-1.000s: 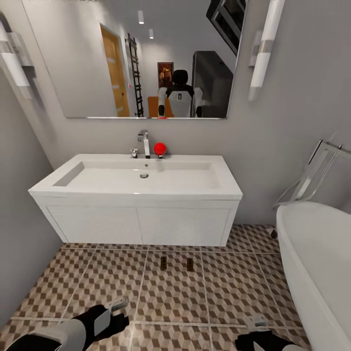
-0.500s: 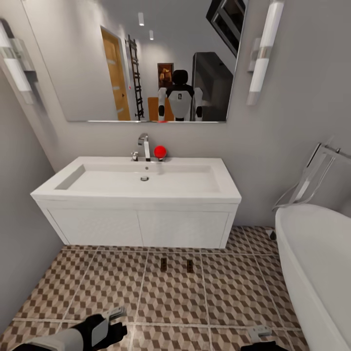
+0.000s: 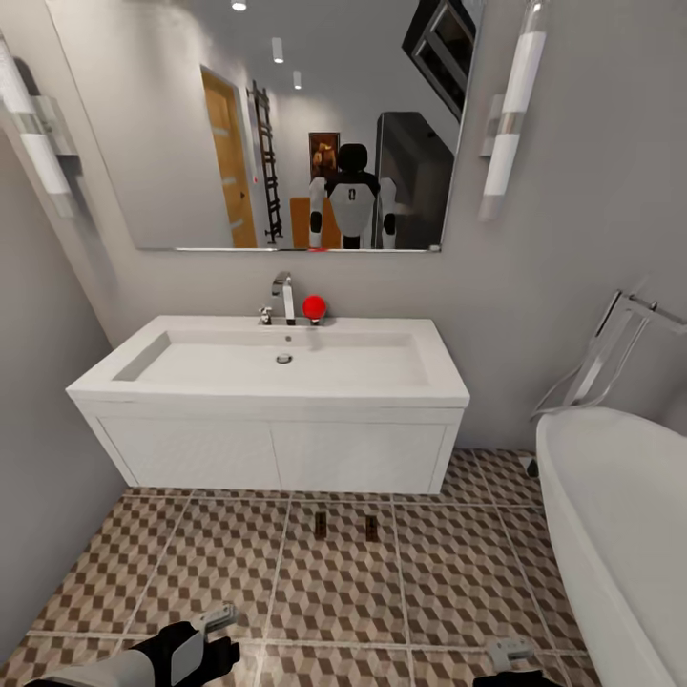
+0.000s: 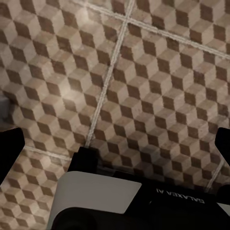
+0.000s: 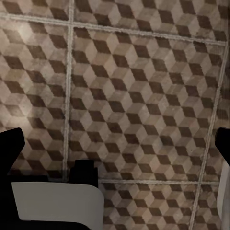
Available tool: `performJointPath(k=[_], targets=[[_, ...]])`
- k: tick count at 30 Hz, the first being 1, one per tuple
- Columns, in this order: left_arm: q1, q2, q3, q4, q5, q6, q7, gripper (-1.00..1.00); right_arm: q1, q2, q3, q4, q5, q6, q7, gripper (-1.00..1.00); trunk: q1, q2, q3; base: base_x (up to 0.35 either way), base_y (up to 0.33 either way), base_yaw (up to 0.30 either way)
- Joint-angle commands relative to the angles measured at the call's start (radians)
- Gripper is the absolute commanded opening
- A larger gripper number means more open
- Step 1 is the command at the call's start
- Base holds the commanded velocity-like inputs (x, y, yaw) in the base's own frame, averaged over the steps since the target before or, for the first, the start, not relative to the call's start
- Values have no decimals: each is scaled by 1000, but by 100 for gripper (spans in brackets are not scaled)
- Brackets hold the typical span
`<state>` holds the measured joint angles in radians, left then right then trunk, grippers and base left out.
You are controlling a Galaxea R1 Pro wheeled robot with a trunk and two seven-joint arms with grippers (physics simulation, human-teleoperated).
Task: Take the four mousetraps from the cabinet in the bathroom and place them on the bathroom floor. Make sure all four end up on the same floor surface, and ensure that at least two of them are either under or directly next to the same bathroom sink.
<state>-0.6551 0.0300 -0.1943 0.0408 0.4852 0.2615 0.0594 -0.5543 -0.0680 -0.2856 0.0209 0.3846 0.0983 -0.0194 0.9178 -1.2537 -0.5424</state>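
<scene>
Both grippers sit low at the near edge of my head view, well back from the sink (image 3: 272,382). My left gripper (image 3: 221,620) pokes out on a black and white wrist with one pale finger (image 3: 218,616) showing, and from there I cannot tell how its jaws stand. My left wrist camera settles it: the two dark fingertips (image 4: 9,151) sit at opposite edges of that picture with bare patterned tile between them, so the jaws are spread wide and hold nothing. My right gripper (image 3: 508,655) shows as a pale tip, and the right wrist camera again has the fingertips (image 5: 10,146) far apart over the tiles, empty.

Two mousetraps (image 3: 321,521) lie on the bathroom floor (image 3: 210,563) just in front of the sink's white cupboard base, roughly under the middle of the basin. They are side by side, apart from each other, each a small dark brown strip lying flat with its long side pointing toward the sink. I can't make out their metal parts at this size.

On the sink's back ledge stands a chrome tap (image 3: 284,296), with a red ball (image 3: 313,306) just beside it. Above the sink hangs a mirror (image 3: 172,124) reflecting my robot, flanked by tube lamps (image 3: 510,105). Beside the sink, a white bathtub (image 3: 620,534) curves along the wall.
</scene>
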Motion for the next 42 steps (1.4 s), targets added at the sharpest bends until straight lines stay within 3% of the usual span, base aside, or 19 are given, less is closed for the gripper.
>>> performJointPath(k=[1,6,16,28,42], targets=[[-1,2,-8,1,11,2,2,100,-1,0,-8,2,11,1,-2,100,-4,7,4,0,0,0],[0,19,-7,4,27,-10,3,100,-1,-1,-8,2,12,0,-2,100,-23,42,28,0,0,0],[13,25,-8,5,49,-14,3,100,-1,-1,-7,2,13,0,-2,100,-61,112,75,0,0,0],[15,22,-8,5,50,-15,2,100,-1,-2,-7,2,13,0,-2,100,-107,196,130,0,0,0],[20,22,-8,5,50,-4,-9,100,-1,-2,-7,4,13,0,0,100,-161,294,176,0,0,0]])
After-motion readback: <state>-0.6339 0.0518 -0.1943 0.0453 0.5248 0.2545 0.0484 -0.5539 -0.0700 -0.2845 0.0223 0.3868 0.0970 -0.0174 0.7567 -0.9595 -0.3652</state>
